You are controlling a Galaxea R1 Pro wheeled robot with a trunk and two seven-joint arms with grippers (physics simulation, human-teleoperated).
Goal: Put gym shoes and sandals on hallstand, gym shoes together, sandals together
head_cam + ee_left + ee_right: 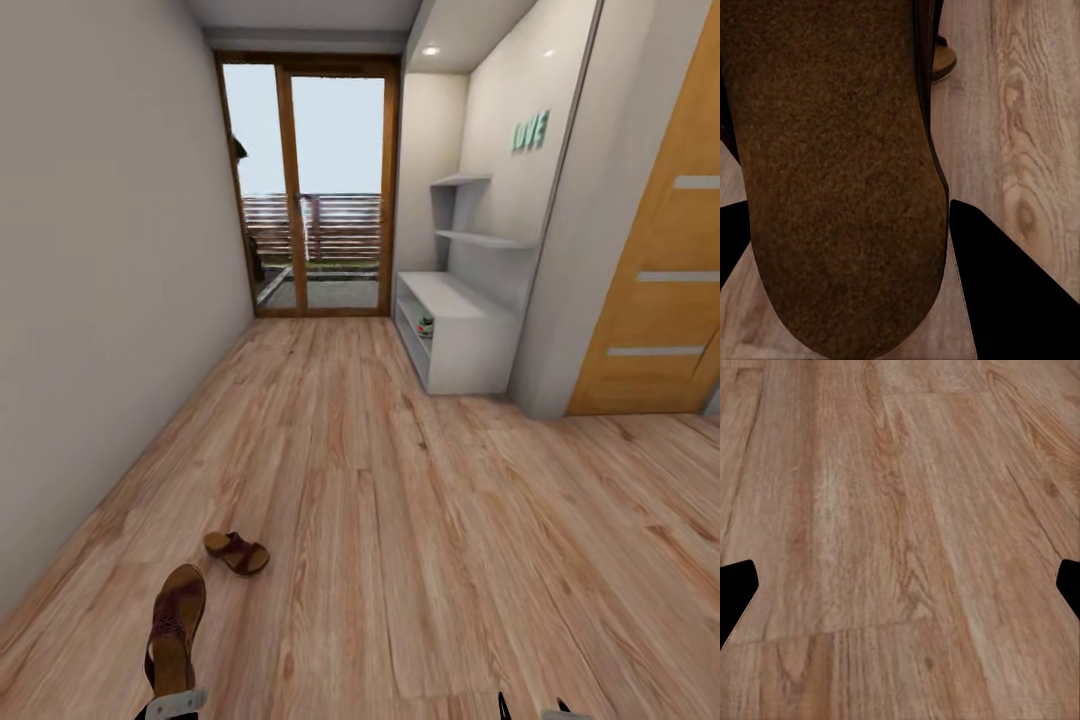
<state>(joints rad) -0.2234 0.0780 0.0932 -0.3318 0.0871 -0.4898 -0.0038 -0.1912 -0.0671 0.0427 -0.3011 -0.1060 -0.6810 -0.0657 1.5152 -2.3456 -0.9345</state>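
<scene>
Sandal sole between pincer fingers

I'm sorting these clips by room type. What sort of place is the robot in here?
Most likely a home's entrance corridor: a narrow wood-plank floor runs to a glazed door with a railing outside, and a pale hallstand with wall shelves stands at one side. One sandal lies on the floor; the left end effector holds another.

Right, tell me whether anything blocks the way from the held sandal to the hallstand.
Nothing visible does. The left hand holds one sandal; bare floor stretches to the hallstand. The other sandal lies off to the side.
</scene>
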